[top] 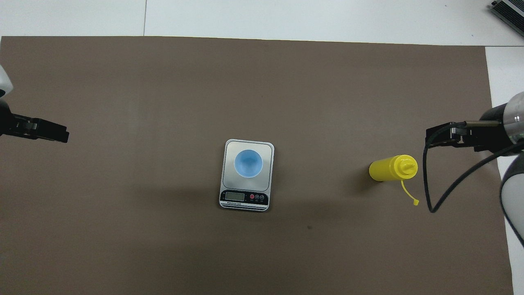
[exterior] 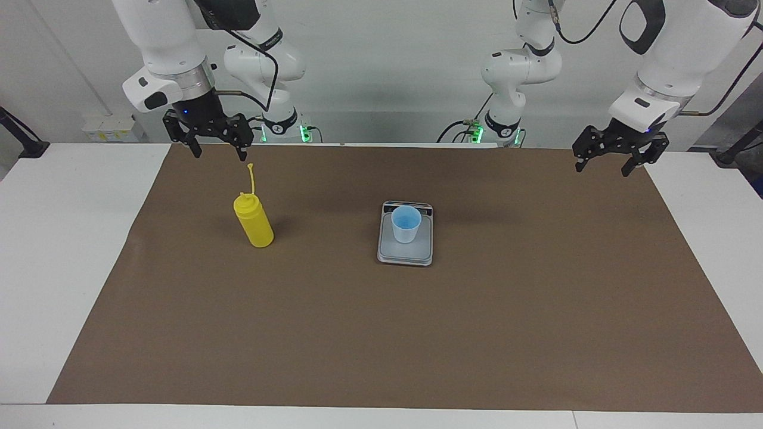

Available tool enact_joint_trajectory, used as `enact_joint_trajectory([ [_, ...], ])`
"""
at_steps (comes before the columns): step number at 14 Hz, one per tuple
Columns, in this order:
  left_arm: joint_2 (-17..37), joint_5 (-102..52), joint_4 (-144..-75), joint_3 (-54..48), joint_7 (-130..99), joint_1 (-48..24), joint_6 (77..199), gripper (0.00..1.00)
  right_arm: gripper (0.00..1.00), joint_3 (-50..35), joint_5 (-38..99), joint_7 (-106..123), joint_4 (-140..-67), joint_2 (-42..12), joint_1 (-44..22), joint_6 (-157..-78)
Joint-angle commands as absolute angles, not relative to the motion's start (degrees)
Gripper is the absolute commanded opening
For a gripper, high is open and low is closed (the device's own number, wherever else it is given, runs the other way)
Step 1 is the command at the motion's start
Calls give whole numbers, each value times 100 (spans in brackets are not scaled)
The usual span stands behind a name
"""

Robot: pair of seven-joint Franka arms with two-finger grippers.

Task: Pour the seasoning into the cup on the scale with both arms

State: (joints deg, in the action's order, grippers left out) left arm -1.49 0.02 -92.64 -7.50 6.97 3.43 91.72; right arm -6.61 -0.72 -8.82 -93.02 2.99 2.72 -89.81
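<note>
Standing upright on the brown mat [exterior: 381, 333], the yellow bottle [exterior: 254, 223] sits toward the right arm's end of the table [exterior: 53, 238], its thin nozzle pointing up. The scale [exterior: 405, 247] lies at the middle of the mat with its display strip on the edge nearest the robots, and the blue cup [exterior: 406, 223] stands upright on its platform, well apart from the bottle. The right end effector [exterior: 218, 152] hangs in the air over the mat's edge, well above the bottle and off to its side, fingers spread wide and empty. The left end effector [exterior: 602, 165] hovers over the mat's corner at the left arm's end, fingers likewise wide apart, holding nothing.
</note>
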Motion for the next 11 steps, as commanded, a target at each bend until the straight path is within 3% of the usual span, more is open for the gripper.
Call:
enact_joint_trajectory([
  [1, -237, -70, -9352, -747, 659, 378, 9193, 100, 100, -686, 17, -782, -9255, 281, 352, -8895],
  [8, -237, -70, -9352, -747, 659, 378, 9193, 100, 100, -677, 18, -773, -9325, 316, 386, -8798],
  [11, -237, -70, -9352, -756, 659, 378, 9193, 100, 100, -677, 193, -1411, -9500, 316, 562, -9323],
])
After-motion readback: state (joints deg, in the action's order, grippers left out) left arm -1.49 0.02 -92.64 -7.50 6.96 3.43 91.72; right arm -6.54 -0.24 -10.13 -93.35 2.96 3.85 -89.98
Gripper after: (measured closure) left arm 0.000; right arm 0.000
